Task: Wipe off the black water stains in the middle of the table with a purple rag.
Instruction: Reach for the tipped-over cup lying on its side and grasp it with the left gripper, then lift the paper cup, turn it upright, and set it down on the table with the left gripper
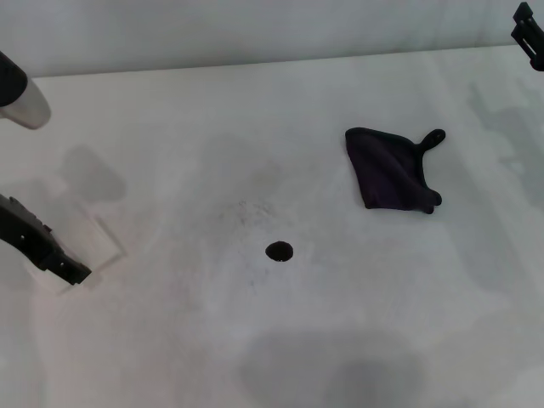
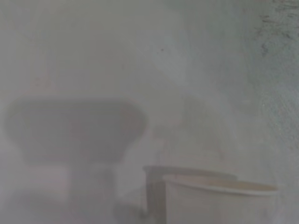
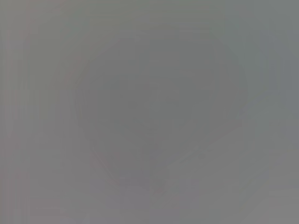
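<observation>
The black water stain (image 1: 279,251) is a small round glossy blot near the middle of the white table (image 1: 170,340). The purple rag (image 1: 389,170) lies flat and very dark to the right of the stain and farther back, with its loop tab (image 1: 432,137) pointing right. Neither gripper touches the rag or the stain. My left gripper (image 1: 72,270) is low at the left edge, beside a white cup (image 1: 89,242). My right gripper (image 1: 530,34) is only partly in view at the far right top corner, well away from the rag. The right wrist view shows nothing distinct.
The white cup also shows in the left wrist view (image 2: 219,200), lying on its side on the table (image 2: 140,56). A faint grey speckled smudge (image 1: 251,211) lies just behind the stain. The table's far edge meets a pale wall (image 1: 255,30).
</observation>
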### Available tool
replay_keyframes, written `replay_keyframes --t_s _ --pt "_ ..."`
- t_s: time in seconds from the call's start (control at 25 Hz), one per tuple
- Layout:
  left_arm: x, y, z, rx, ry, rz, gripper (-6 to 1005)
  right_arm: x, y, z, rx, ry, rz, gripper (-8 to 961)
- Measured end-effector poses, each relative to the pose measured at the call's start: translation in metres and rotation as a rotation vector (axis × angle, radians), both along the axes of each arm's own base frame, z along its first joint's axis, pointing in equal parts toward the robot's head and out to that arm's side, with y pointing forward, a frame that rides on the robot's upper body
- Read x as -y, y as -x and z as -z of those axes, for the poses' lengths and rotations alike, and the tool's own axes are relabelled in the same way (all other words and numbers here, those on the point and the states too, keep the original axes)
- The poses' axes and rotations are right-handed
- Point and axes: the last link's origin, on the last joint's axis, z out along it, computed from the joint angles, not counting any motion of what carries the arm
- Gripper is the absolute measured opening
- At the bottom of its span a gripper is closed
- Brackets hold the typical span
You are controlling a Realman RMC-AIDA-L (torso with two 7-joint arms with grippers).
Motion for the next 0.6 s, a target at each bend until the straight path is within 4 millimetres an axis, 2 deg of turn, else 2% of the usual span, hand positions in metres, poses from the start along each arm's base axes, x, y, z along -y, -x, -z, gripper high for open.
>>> replay_keyframes --t_s 0.44,0.6 --pt "0.0005 0.0029 0.0048 0.013 -0.001 -0.002 850 0.0005 -0.0004 0.0004 -0.001 0.001 0.002 872" --pt "-0.0005 0.0036 0.0055 0.013 -0.011 0.001 762 0.0012 -0.0009 0.0009 -0.002 0.002 0.003 872"
